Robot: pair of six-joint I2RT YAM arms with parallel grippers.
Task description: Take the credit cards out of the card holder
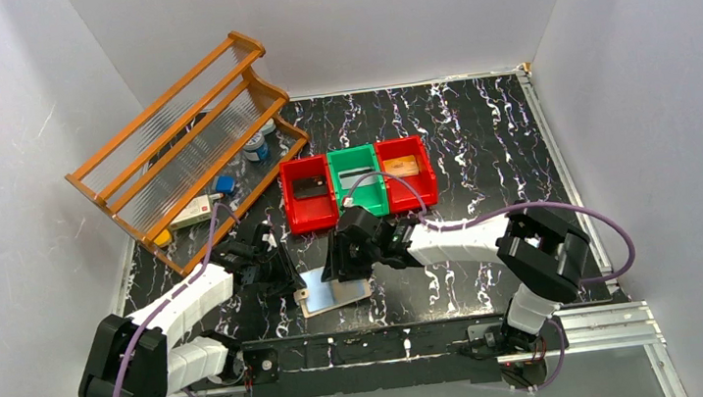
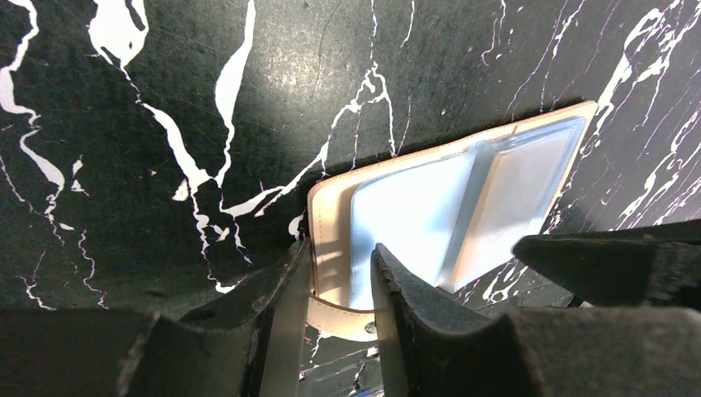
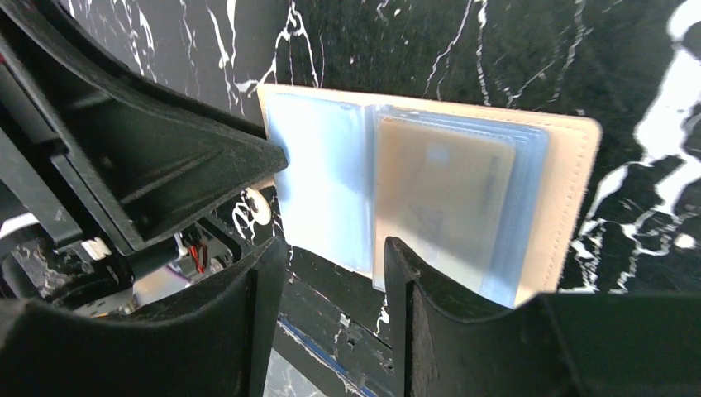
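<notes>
Left gripper (image 2: 339,265): pinches the card holder (image 2: 463,190) by its tan edge at the closure strap, one finger outside the cover, the other down on the pale blue sleeve; appears clamped there, pinning the holder open and flat on the desk (image 2: 165,124). Right gripper (image 3: 335,248): hangs with fingers apart, empty, just above the holder's near long edge.

Faces one card (image 3: 442,198) inside, tan through the frosted plastic, in the page just ahead of the right gripper's right finger and across the spine from the left gripper. Sits far nearer the right gripper than the left. Points its long axis away from the right gripper, parallel to the spine, short end toward the fingers. Cannot tell which side of that sleeve is open.

Beyond both grippers, well apart from the holder, finds three bins in a row: dark card (image 1: 308,187) in the red bin (image 1: 313,219) ahead of the left gripper, grey card (image 1: 357,173) in the green bin (image 1: 368,203), orange card (image 1: 401,166) in the second red bin (image 1: 430,175) ahead of the right.

Looks mostly done, one card to go. Probably calls for the right gripper to shift slightly to its right, close on the card's near end and draw back along that long axis while the left clamp stops the holder sliding. Risks pinching the sleeve along with the card.
</notes>
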